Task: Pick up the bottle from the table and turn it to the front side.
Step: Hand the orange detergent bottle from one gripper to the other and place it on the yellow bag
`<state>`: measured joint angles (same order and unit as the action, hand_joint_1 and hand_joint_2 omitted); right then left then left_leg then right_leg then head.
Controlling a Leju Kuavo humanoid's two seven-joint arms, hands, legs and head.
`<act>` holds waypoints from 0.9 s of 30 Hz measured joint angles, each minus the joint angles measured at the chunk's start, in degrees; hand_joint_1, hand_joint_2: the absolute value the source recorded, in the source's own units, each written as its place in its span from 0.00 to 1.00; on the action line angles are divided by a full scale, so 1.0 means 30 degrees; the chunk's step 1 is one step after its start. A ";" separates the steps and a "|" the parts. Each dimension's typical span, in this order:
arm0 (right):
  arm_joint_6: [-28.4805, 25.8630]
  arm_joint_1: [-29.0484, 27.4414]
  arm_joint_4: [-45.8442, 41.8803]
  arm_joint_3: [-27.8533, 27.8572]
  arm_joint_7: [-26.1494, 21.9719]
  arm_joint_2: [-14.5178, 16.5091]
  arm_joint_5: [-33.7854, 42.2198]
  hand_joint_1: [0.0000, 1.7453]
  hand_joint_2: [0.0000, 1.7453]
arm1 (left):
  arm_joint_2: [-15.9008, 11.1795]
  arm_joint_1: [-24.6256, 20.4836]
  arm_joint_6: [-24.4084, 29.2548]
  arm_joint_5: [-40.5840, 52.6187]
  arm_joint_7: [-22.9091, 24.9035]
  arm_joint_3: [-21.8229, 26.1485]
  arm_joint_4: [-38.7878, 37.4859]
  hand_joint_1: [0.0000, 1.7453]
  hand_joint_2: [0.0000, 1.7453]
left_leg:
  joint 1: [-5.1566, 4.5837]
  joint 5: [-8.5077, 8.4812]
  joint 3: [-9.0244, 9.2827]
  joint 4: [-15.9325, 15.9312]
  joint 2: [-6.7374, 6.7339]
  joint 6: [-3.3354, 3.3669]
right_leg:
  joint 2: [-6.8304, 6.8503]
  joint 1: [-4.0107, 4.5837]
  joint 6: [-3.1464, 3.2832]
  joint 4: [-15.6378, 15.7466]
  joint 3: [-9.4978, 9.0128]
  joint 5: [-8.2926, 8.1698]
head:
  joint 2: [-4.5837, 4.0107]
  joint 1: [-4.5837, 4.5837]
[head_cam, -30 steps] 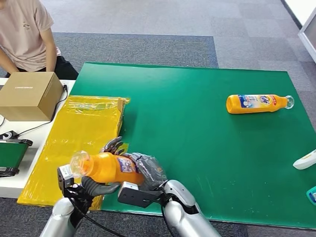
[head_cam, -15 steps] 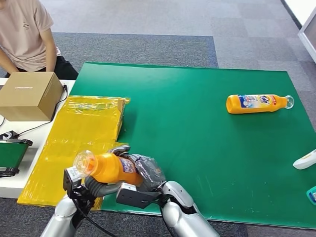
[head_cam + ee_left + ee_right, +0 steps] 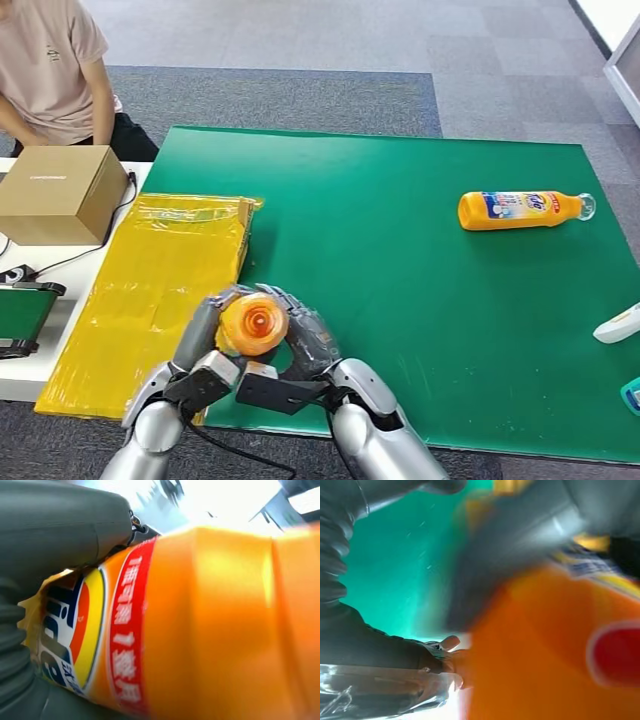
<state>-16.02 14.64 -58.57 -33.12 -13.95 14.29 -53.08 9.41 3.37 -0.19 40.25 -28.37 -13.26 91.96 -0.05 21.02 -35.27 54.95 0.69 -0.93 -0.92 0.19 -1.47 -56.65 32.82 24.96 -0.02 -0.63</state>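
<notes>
- The robot's left hand (image 3: 198,345) and right hand (image 3: 306,340) are cupping an orange bottle (image 3: 253,324) between them, above the near edge of the green table (image 3: 392,300), its cap end pointing up toward the head camera.
- Left-hand fingers are wrapping the bottle's left side; the left wrist view is showing the grey thumb (image 3: 64,520) lying against the red-and-blue label (image 3: 113,635).
- Right-hand fingers are curling round the right side, and the blurred right wrist view is showing orange plastic close against them; how firmly either hand is gripping cannot be told.
- A second orange bottle (image 3: 521,209) is lying on its side at the far right of the table, well apart from both hands.
- Yellow plastic sheeting (image 3: 143,290) is lying to the left, a cardboard box (image 3: 60,192) beyond it, and a seated person (image 3: 53,70) at far left.
- The risk, judging from here: the smooth, round bottle could be slipping between the two grips as it turns, dropping onto the table edge or floor if one hand lets go before the other is holding securely.
</notes>
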 joint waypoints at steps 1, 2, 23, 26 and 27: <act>0.0029 -0.0350 -0.0442 0.0415 0.0145 -0.0051 -0.0131 0.00 1.00 | 0.0011 0.0012 0.0898 0.1180 0.0546 0.0240 0.0545 1.00 1.00 | -0.0001 0.0001 0.0000 0.0000 0.0001 0.0000 | 0.0000 0.0001 0.0000 0.0000 0.0000 0.0000 | 0.0000 -0.0006; 0.0078 -0.0757 -0.0888 0.0872 0.0253 -0.0111 -0.0249 0.00 1.00 | -0.0027 0.0018 0.1625 0.2132 0.1081 0.0552 0.1070 1.00 1.00 | -0.0001 0.0001 -0.0002 0.0000 0.0001 -0.0001 | 0.0001 0.0002 0.0001 0.0000 0.0000 0.0000 | 0.0002 -0.0009; 0.1933 -0.4836 -0.5281 0.6105 -0.0886 -0.0408 -0.0175 0.00 1.00 | -0.3094 0.0976 0.1654 0.9947 0.4961 0.4449 0.0069 1.00 1.00 | 0.0006 0.0012 -0.0011 -0.0002 -0.0001 -0.0014 | 0.0003 0.0007 0.0019 0.0000 0.0014 0.0026 | -0.0002 -0.0005; 0.2044 -0.4838 -0.5132 0.6163 -0.1082 -0.0397 -0.0011 0.00 1.00 | -0.3575 0.0496 0.2017 0.9992 0.4524 0.4458 -0.1145 1.00 1.00 | 0.0006 0.0009 -0.0010 -0.0002 0.0002 -0.0015 | 0.0005 0.0008 0.0020 0.0000 0.0008 0.0024 | -0.0002 -0.0004; 0.2074 -0.4832 -0.5065 0.6174 -0.1137 -0.0390 0.0042 0.00 1.00 | -0.3679 0.0274 0.2123 1.0025 0.4404 0.4449 -0.1486 1.00 1.00 | 0.0006 0.0008 -0.0010 -0.0002 0.0003 -0.0015 | 0.0005 0.0008 0.0020 0.0000 0.0006 0.0023 | -0.0002 -0.0005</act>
<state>-9.80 0.15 -73.76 -14.60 -17.36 13.12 -52.95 -1.62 4.19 6.17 70.33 -15.16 0.09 87.50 -0.03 21.05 -35.30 54.94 0.70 -0.97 -0.90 0.21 -1.41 -56.65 32.84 25.03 -0.02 -0.64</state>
